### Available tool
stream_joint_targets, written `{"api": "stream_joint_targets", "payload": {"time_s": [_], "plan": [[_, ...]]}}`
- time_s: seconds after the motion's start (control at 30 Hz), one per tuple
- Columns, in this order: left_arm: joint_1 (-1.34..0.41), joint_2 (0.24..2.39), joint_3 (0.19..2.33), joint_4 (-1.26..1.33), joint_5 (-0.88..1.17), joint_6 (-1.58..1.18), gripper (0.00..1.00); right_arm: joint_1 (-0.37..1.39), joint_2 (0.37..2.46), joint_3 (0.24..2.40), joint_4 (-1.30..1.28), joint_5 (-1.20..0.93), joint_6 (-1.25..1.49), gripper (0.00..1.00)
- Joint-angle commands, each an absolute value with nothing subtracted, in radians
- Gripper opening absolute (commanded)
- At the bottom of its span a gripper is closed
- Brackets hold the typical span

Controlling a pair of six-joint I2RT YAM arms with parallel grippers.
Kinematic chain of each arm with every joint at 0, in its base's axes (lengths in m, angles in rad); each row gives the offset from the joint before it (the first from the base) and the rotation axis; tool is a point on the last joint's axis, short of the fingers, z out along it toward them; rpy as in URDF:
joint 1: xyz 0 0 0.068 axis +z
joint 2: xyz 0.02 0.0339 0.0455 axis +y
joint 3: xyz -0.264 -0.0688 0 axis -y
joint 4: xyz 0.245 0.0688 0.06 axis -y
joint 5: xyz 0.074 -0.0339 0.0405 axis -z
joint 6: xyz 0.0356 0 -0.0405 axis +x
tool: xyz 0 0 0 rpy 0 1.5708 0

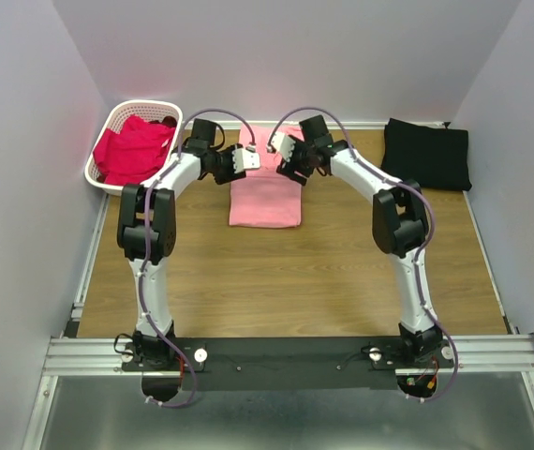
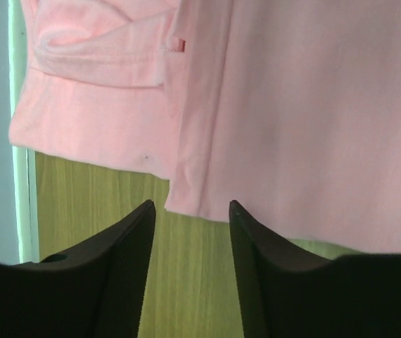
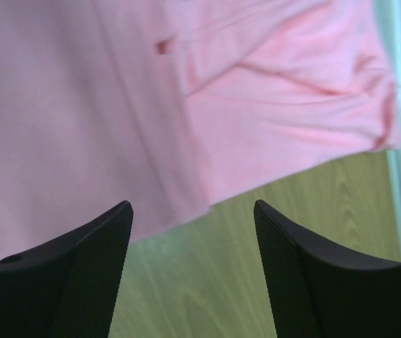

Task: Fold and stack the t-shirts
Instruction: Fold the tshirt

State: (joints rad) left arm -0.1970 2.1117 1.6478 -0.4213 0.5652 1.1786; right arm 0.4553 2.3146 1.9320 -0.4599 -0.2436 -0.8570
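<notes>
- Two pincers are seen over the far end of the salmon-pink t-shirt [image 1: 265,202], the left pincer [image 1: 246,157] and the right pincer [image 1: 279,142] facing each other just apart.
- The salmon-pink t-shirt is laid flat on the desk [image 1: 276,281], in its far middle part, folded into a narrow upright rectangle.
- The left pincer [image 2: 190,205] is shown released in its wrist view: its dark fingers are spread, bare wood is seen between them, and the shirt's edge lies just beyond the tips.
- The right pincer [image 3: 192,205] is likewise released, its fingers set wide with nothing gripped; the shirt's hem and a folded sleeve are seen past the tips.
- The black t-shirt [image 1: 426,155] is placed folded at the far right of the desk, well apart from the pink one.
- The magenta-red t-shirts [image 1: 134,150] are heaped, unfolded, inside the white slotted basket [image 1: 101,141] at the far left corner.
</notes>
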Motion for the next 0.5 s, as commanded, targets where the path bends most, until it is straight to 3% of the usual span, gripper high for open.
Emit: {"api": "stream_joint_targets", "payload": {"time_s": [0.0, 0.23, 0.47], "plan": [[-0.155, 2.016, 1.632, -0.406, 0.587, 1.063, 0.58, 0.414, 2.232, 1.996, -0.451, -0.236, -0.723, 0.78], [-0.133, 1.823, 1.427, -0.459, 0.736, 0.783, 0.6, 0.403, 2.039, 1.821, -0.521, -0.34, -0.473, 0.8], [-0.133, 1.769, 1.223, -0.308, 0.741, 0.522, 0.61, 0.403, 2.039, 1.701, -0.598, -0.517, -0.165, 0.71]]}}
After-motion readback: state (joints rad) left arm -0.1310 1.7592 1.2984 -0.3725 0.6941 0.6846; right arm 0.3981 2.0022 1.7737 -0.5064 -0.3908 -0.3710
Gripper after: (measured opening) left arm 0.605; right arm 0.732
